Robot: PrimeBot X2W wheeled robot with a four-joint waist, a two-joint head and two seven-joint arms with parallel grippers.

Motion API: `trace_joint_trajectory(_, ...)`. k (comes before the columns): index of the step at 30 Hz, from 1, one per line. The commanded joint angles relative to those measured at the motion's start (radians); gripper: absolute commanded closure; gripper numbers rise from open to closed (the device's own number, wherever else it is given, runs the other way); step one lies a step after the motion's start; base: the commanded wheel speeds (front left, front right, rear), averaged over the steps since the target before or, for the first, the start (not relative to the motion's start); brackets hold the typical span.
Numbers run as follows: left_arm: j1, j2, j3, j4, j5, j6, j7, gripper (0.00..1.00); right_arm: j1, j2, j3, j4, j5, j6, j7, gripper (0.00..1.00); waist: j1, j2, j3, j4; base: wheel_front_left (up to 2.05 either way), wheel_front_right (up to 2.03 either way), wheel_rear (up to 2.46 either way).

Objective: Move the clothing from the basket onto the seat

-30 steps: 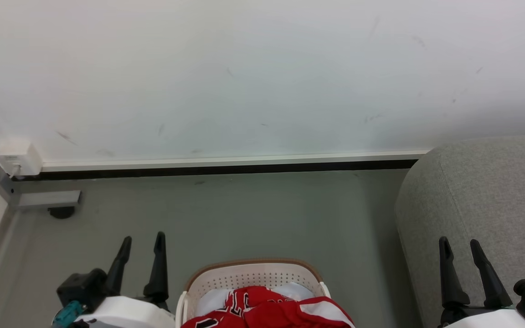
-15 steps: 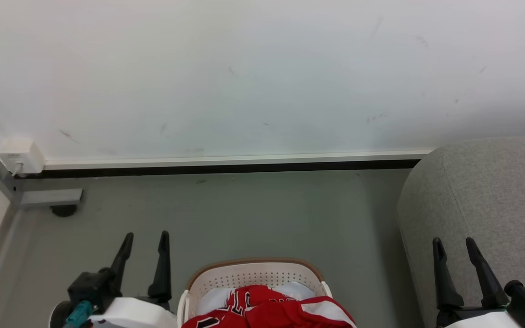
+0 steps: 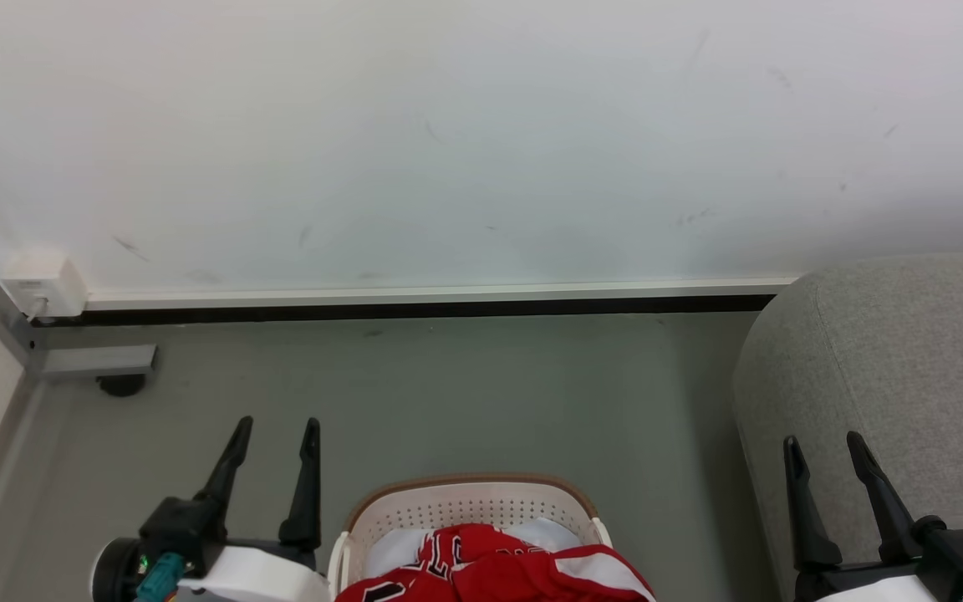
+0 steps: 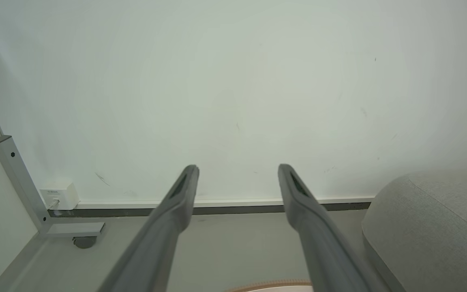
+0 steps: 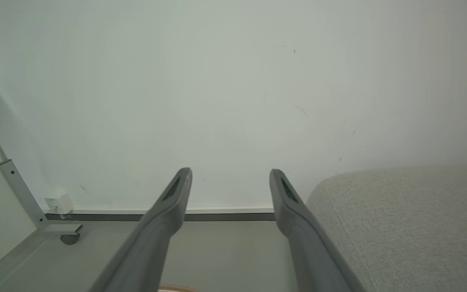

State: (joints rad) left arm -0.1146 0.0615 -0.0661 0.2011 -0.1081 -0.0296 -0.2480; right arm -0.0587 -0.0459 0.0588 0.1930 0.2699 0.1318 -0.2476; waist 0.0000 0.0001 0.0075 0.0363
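Cropping hides part of the clothing (image 3: pixel 498 567) in the basket (image 3: pixel 465 506); left end effector (image 3: pixel 277 423) and right end effector (image 3: pixel 822 440) gape empty

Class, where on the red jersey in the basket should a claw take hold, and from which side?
Probably the raised fold atop the red jersey, from straight above: it lies bunched, and the walls of the basket block sideways approaches.

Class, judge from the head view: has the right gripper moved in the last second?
Yes. Against the seat and its left edge, the right gripper has slid a little left, toward the basket.
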Motion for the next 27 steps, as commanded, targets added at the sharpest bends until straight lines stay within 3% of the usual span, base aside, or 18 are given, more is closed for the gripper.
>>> trace_joint_trajectory(1,-0.01,0.0,0.003,-0.003,0.029,-0.001,-0.007,0.0,-0.004,-0.008,0.001,-0.005,-0.021,-0.002,-0.008,0.0,0.0,-0.0001,0.0,0.0,0.0,0.0,0.0)
trace_joint_trajectory(27,-0.014,-0.009,0.025,0.025,0.035,-0.029,-0.017,0.0,-0.005,-0.007,0.005,-0.005,-0.036,-0.002,-0.017,0.0,0.0,-0.0001,-0.004,0.002,0.0,0.0,0.0)
